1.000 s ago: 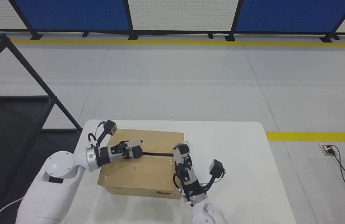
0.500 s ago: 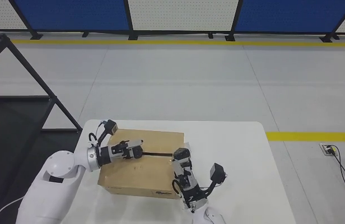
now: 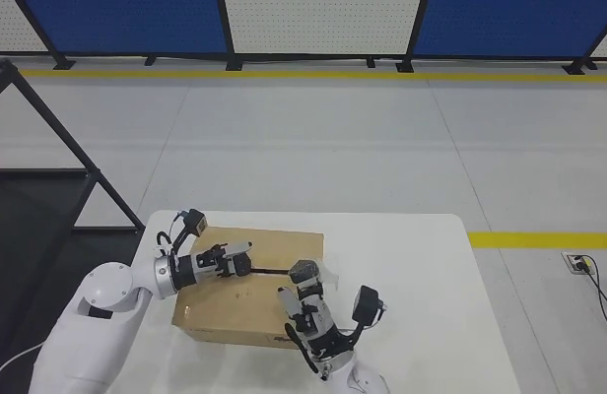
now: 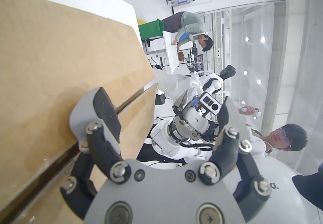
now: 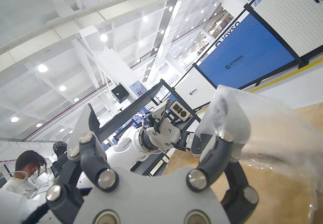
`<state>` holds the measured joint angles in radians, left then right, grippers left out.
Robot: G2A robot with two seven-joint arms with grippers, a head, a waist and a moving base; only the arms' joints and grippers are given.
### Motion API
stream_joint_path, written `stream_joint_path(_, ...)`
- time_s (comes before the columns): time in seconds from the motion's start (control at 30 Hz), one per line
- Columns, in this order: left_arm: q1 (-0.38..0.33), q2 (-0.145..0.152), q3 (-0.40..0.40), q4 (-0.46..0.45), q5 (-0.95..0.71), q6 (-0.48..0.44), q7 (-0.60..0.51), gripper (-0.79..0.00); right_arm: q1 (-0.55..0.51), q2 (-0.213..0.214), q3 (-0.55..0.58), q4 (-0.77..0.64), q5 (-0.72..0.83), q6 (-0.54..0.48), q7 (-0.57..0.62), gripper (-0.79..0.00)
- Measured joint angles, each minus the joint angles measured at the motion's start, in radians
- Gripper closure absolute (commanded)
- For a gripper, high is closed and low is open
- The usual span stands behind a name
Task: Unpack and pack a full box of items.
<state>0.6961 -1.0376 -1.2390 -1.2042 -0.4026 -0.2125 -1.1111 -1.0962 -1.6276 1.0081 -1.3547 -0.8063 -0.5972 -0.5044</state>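
Observation:
A brown cardboard box (image 3: 246, 313) lies on the white table (image 3: 422, 295), its top flaps (image 4: 63, 46) meeting at a narrow dark seam. My left gripper (image 3: 239, 264) is open over that seam, and one pad (image 4: 107, 109) rests on a flap edge. At the box's right end my right gripper (image 3: 303, 270) is open too. A crumpled clear plastic film (image 5: 239, 114) drapes over one of its fingers and trails down onto the box. The film (image 3: 328, 266) shows as a pale wisp at the middle of the box's right edge. The box's contents are hidden.
The table's right half is bare white surface. A black metal frame (image 3: 47, 128) stands off the table's left side. Blue and white panels (image 3: 313, 25) line the far wall behind a yellow floor line.
My right gripper has shifted left and toward the near side over the box's right end, with the film still on its finger. The left gripper has stayed at the seam.

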Motion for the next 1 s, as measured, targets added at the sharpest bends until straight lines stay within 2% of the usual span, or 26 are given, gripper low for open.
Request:
stream_joint_path(0.6, 0.006, 0.006, -0.022, 0.006, -0.007, 0.015, 0.029, -0.785, 0.023, -0.013, -0.033, -0.011, -0.014, 0.034, 0.024, -0.785)
stream_joint_path(1.0, 0.035, 0.024, -0.087, 0.021, -0.014, 0.012, 0.048, -0.785, 0.046, -0.023, -0.054, -0.011, -0.031, 0.075, 0.046, -0.785)
